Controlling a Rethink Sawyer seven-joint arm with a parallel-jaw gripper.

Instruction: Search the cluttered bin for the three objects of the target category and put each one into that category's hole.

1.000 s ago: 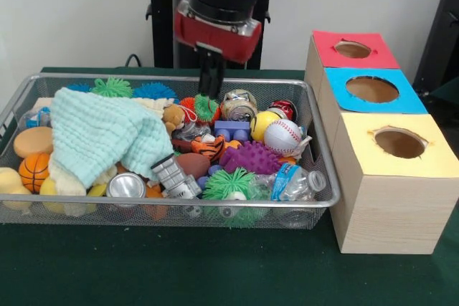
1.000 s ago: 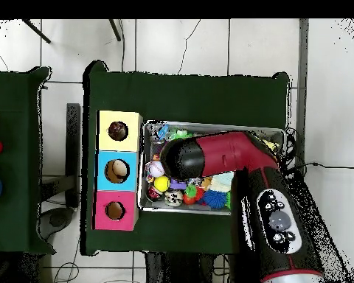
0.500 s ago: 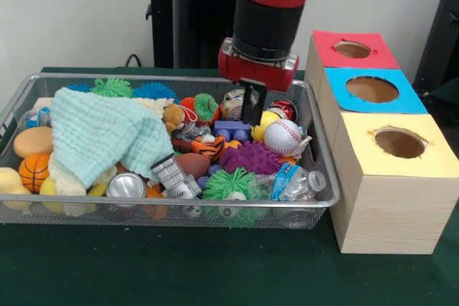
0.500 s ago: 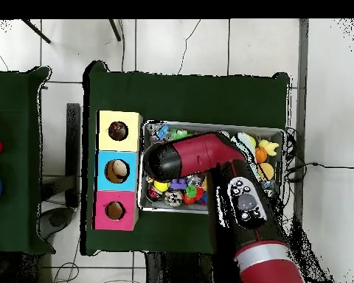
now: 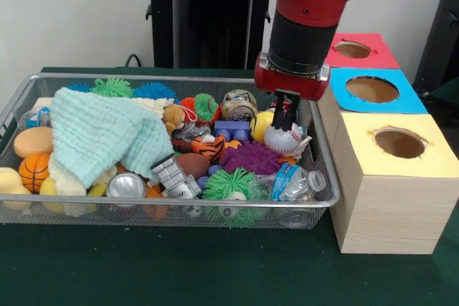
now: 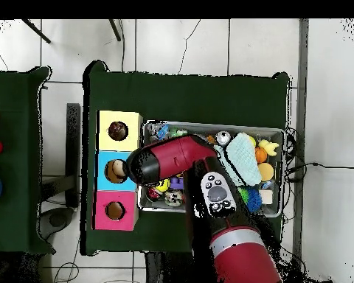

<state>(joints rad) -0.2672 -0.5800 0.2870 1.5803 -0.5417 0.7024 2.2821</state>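
Reaching: gripper (image 5: 285, 118) poised just above baseball (image 5: 282, 137) in bin (image 5: 324, 177), fingers closed; judged next move, descend and grasp

Worktop: a table covered in dark green cloth (image 5: 179, 270), seen from above as a green rectangle (image 6: 187, 92) on a pale tiled floor (image 6: 327, 110).
Wire bin: a silver mesh basket (image 5: 179, 213) is set directly on the cloth, filled with mixed toys and cans.
Boxes: a row of three pale wooden boxes (image 5: 387, 213) is set on the cloth just beside the basket, topped yellow (image 5: 362, 130), blue (image 5: 337, 80) and red (image 5: 323, 41), each with a round hole.
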